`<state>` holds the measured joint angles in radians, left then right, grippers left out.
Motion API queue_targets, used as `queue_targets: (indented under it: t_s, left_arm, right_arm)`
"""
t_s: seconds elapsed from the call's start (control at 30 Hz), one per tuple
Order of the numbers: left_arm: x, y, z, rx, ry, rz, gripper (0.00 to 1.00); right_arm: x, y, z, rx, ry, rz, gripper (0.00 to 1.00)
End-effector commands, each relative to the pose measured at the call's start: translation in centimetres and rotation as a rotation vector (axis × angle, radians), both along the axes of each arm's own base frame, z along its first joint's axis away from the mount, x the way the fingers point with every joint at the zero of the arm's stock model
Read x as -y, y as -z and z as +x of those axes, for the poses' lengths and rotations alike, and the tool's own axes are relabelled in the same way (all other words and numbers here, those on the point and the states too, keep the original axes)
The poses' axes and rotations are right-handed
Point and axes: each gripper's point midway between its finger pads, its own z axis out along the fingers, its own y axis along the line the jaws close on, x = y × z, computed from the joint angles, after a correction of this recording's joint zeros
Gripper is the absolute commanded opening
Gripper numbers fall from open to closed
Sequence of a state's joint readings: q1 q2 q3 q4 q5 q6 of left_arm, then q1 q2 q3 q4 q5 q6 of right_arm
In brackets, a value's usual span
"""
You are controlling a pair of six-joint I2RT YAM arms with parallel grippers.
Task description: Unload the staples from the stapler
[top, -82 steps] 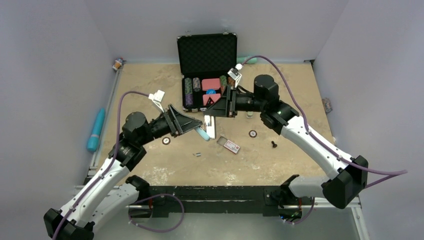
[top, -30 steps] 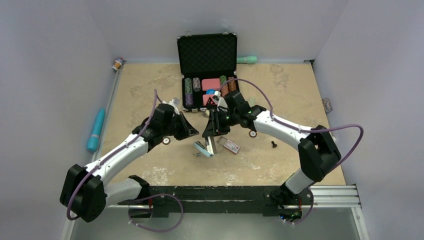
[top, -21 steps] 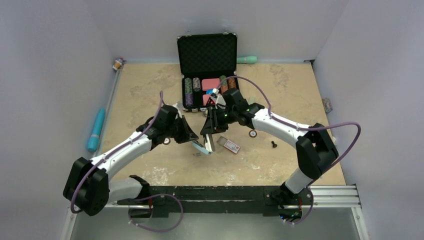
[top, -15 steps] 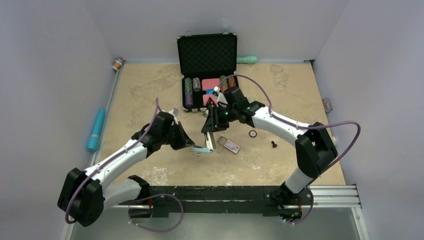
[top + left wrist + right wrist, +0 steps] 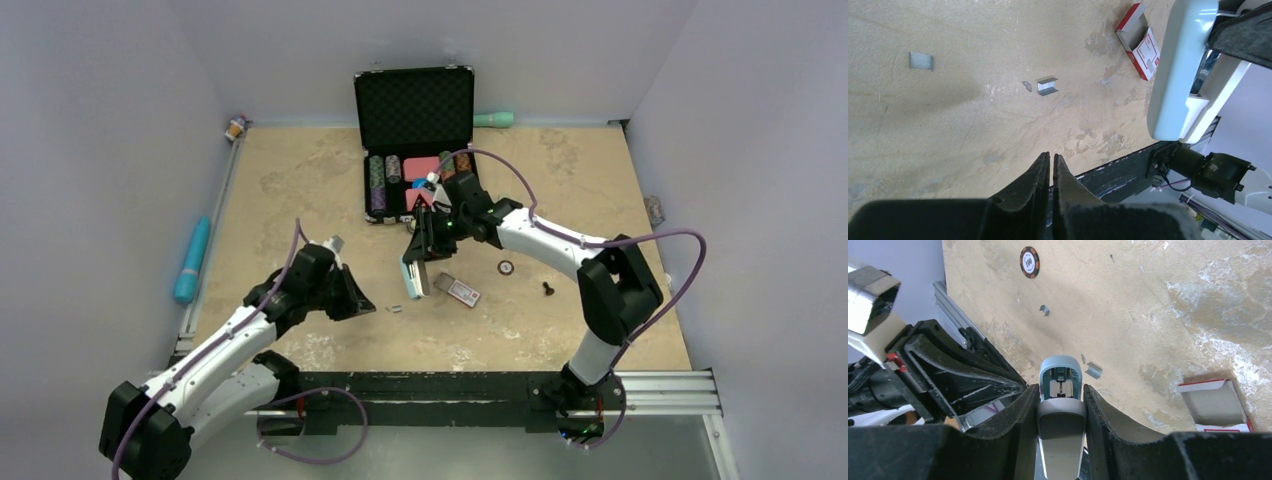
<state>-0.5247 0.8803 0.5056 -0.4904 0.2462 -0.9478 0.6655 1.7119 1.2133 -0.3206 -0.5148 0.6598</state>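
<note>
My right gripper [image 5: 425, 246] is shut on the white and teal stapler [image 5: 411, 275], which hangs nose-down above the table's middle. In the right wrist view the stapler [image 5: 1062, 405] fills the gap between the fingers [image 5: 1024, 410], its teal nose facing the table. Two short silvery strips of staples [image 5: 1048, 86] [image 5: 921, 61] lie loose on the table below; the top view shows one [image 5: 395, 308]. My left gripper [image 5: 360, 304] is shut on nothing, low and just left of that strip. Its jaws nearly touch in the left wrist view [image 5: 1051, 155].
An open red and white staple box [image 5: 460, 290] lies right of the stapler. A poker chip [image 5: 506, 267] and a small black screw [image 5: 548, 289] sit further right. An open black case [image 5: 415, 110] of chips stands at the back. A teal tube [image 5: 192, 260] lies outside the left edge.
My left gripper has pulled back toward the near left, away from the stapler. The stapler's teal part, which hung out to the left, now lies along the body. The right gripper keeps its grip.
</note>
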Motion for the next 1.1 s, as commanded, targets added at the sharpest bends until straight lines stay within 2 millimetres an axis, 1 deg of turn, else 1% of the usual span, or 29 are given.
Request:
queue_targets:
  t_s: [0.0,0.07,0.13,0.2,0.27,0.33,0.47,0.57,0.67,0.73,0.8,0.83,0.9,0.97,1.0,1.07]
  left_arm:
    - [-0.8,-3.0,0.6,0.082,-0.008,0.028,0.2]
    - [-1.0,-3.9,0.6,0.109,0.001,0.038,0.4]
    - [-1.3,-5.0,0.6,0.141,0.011,0.046,0.56]
    - [-1.4,-6.2,0.6,0.173,0.028,0.049,0.69]
    - [-1.4,-7.9,0.5,0.219,0.06,0.043,0.75]
    - [-1.2,-9.8,0.5,0.269,0.087,0.027,0.79]
    - [-0.7,-14.4,0.4,0.408,0.149,-0.023,0.84]
    - [-0.7,-17.9,0.2,0.519,0.171,-0.058,0.89]
    - [0.0,-21.2,-0.3,0.615,0.226,-0.119,0.9]
    - [0.7,-23.0,-0.7,0.659,0.263,-0.172,0.9]
    - [1.5,-24.9,-1.2,0.699,0.291,-0.249,0.91]
    - [2.0,-26.2,-1.3,0.733,0.302,-0.293,0.91]
    - [2.6,-27.8,-1.6,0.764,0.322,-0.358,0.92]
    - [2.9,-28.9,-1.6,0.785,0.333,-0.387,0.91]
    - [3.1,-29.3,-1.6,0.795,0.34,-0.395,0.91]
    - [3.3,-29.6,-1.5,0.807,0.355,-0.399,0.91]
  right_arm:
    - [-0.4,-3.3,0.4,0.078,-0.013,0.07,0.0]
    - [-0.3,-3.8,0.2,0.084,-0.016,0.077,0.0]
    - [-0.3,-4.5,0.1,0.097,-0.02,0.089,0.0]
    - [-0.4,-5.5,-0.4,0.11,-0.042,0.12,0.0]
    - [-0.6,-6.7,-1.0,0.123,-0.067,0.166,0.0]
    - [-0.6,-8.3,-1.6,0.14,-0.082,0.208,0.0]
    - [-0.4,-10.6,-2.1,0.171,-0.09,0.245,0.0]
    - [-0.4,-12.9,-2.5,0.189,-0.098,0.282,0.0]
    - [-0.4,-15.9,-3.0,0.222,-0.109,0.335,0.0]
    - [-0.5,-18.0,-3.4,0.241,-0.12,0.384,0.0]
    - [-0.6,-20.6,-4.4,0.253,-0.149,0.461,0.0]
    - [-0.6,-21.9,-4.8,0.259,-0.161,0.504,0.0]
    - [-0.5,-24.5,-5.8,0.272,-0.183,0.588,0.0]
    - [-0.3,-26.7,-6.5,0.289,-0.191,0.656,0.0]
    - [-0.2,-27.6,-6.8,0.294,-0.191,0.683,0.0]
    - [-0.1,-29.1,-7.1,0.295,-0.193,0.723,0.0]
